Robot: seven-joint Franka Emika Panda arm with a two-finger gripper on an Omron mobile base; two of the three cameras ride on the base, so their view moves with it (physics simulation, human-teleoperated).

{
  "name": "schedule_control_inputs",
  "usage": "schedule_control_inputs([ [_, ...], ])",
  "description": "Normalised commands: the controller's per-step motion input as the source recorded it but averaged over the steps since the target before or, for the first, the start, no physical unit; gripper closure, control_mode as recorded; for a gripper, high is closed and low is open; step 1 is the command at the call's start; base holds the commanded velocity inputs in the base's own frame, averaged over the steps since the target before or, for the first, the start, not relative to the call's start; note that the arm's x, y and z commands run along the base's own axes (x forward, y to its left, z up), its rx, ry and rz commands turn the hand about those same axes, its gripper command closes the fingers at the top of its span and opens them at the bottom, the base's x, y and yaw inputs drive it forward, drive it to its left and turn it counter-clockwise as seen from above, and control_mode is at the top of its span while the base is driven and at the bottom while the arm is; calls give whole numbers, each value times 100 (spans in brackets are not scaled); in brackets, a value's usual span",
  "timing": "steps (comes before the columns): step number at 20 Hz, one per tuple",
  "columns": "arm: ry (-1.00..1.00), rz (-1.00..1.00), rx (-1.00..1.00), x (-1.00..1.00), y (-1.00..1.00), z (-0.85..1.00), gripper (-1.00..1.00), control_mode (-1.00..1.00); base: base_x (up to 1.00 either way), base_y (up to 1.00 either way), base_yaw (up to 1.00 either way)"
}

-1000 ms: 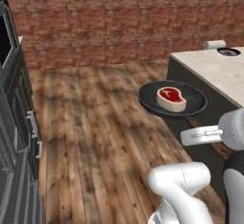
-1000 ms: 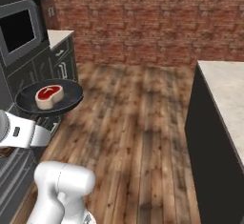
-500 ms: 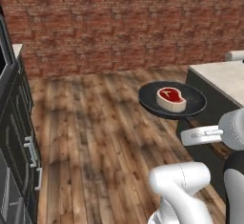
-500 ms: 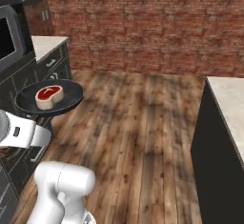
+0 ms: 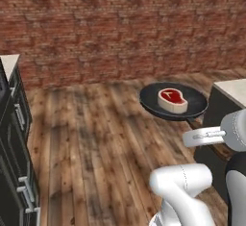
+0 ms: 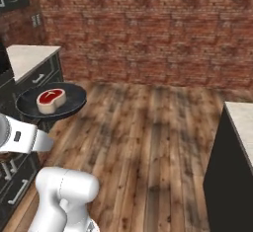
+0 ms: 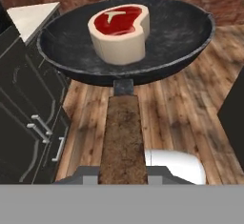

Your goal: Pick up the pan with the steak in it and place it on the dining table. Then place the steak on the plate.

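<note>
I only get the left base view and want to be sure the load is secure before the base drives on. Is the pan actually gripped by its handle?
Observer: Yes. In the hand view the pan's brown handle runs straight down into the gripper, and the pan hangs above the wooden floor.
Operator: Has the steak slid toward the rim?
Observer: No. The steak sits flat inside the pan, left of centre and well clear of the rim.
Operator: What lies on the arm's left side?
Observer: In the right base view, a wall counter with a pale top stands just beyond the pan.
</note>
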Motion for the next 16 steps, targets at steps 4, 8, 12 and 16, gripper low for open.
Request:
schedule_control_inputs([
  [4, 0, 0, 0, 0, 0, 0, 100, 100, 100, 21, 0],
  [8, 0, 0, 0, 0, 0, 0, 100, 100, 100, 21, 0],
  [12, 0, 0, 0, 0, 0, 0, 100, 100, 100, 24, 0],
  [16, 0, 0, 0, 0, 0, 0, 100, 100, 100, 26, 0],
])
